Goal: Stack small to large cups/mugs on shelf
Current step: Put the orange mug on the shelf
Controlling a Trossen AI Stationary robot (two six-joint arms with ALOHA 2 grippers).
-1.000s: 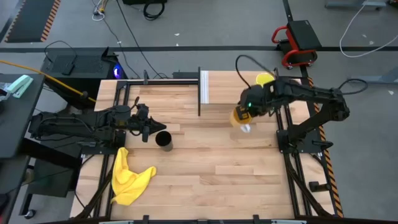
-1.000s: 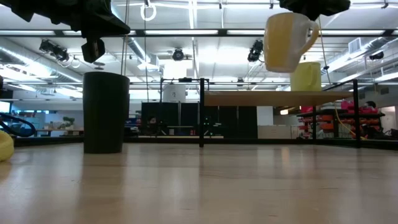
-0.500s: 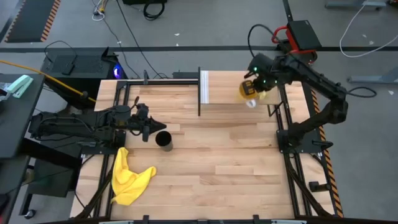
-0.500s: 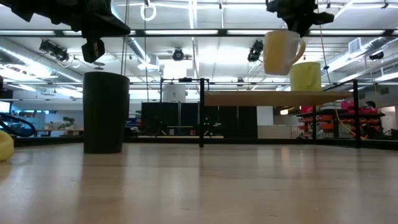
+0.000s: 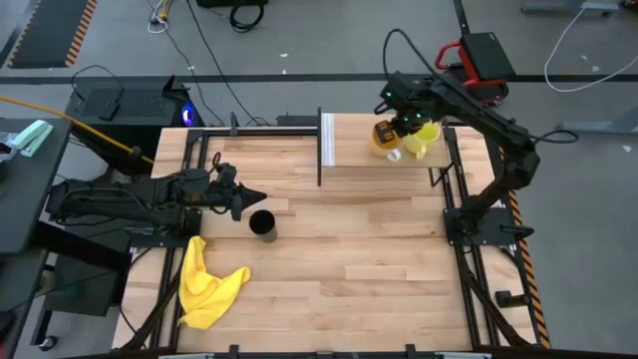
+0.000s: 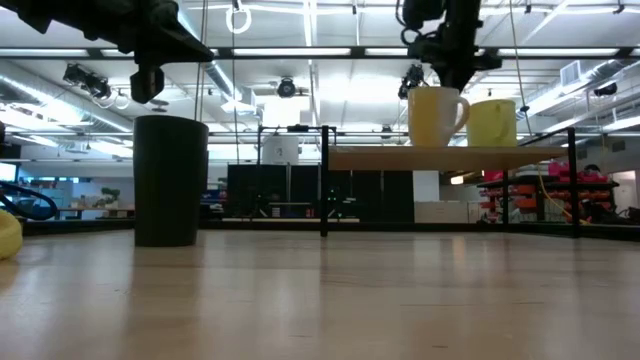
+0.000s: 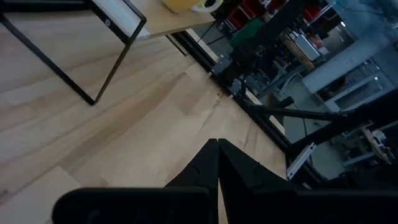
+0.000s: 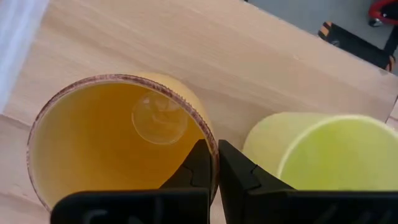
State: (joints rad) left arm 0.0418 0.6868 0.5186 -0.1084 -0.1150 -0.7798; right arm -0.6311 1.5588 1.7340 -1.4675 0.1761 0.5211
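Observation:
The orange mug is upright on the shelf, close beside the yellow-green mug, which stands on its base. My right gripper is shut on the orange mug from above. The black tumbler stands on the tabletop. My left gripper is shut and hovers just left of the tumbler, touching nothing. My right gripper pinches the orange mug's rim on the side nearest the yellow-green mug. One finger is inside the cup and one outside. The fingers point down from above. The mug is upright with its base at the shelf board.
A yellow cloth lies crumpled near the table's left near corner. The shelf's white end panel and dark posts stand at the far middle. Bare tabletop spreads between tumbler and shelf.
My right gripper carried the orange mug from above the table's right side toward the far edge and lowered it onto the shelf beside the yellow-green mug. The mug went from tilted and lifted clear to upright at board level. The left arm barely moved.

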